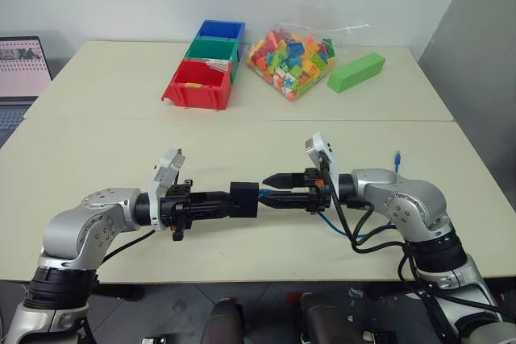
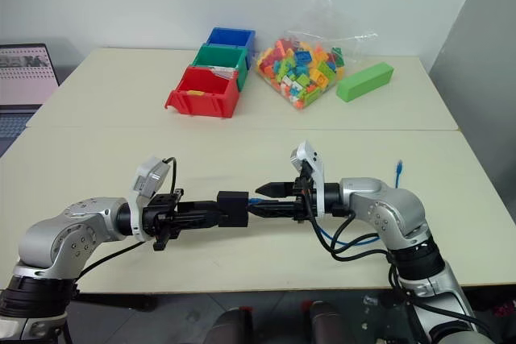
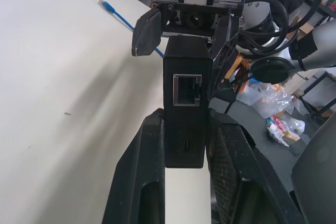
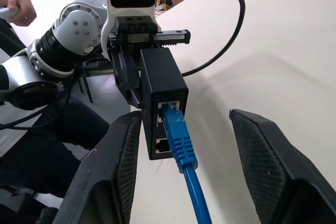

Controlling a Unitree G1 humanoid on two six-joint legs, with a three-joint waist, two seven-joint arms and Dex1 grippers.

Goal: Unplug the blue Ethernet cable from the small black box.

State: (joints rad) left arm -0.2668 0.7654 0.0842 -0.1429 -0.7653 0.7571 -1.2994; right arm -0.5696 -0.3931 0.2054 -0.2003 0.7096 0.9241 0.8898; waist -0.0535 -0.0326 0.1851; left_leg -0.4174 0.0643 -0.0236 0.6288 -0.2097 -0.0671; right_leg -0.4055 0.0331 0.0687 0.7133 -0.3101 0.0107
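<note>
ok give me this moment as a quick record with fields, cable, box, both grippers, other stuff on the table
small black box: held off the table in the left gripper
blue Ethernet cable: plug still in a port of the box, far end lying on the table
left gripper: shut on the box
right gripper: open, fingers either side of the plug, not touching it
spare port: empty one showing in the left wrist view
behind: red bin, green bin, blue bin, bag of toy bricks, green block

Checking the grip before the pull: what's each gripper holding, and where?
Left gripper clamps the small black box by its sides. Right gripper is open around the blue Ethernet cable, holding nothing.
</note>
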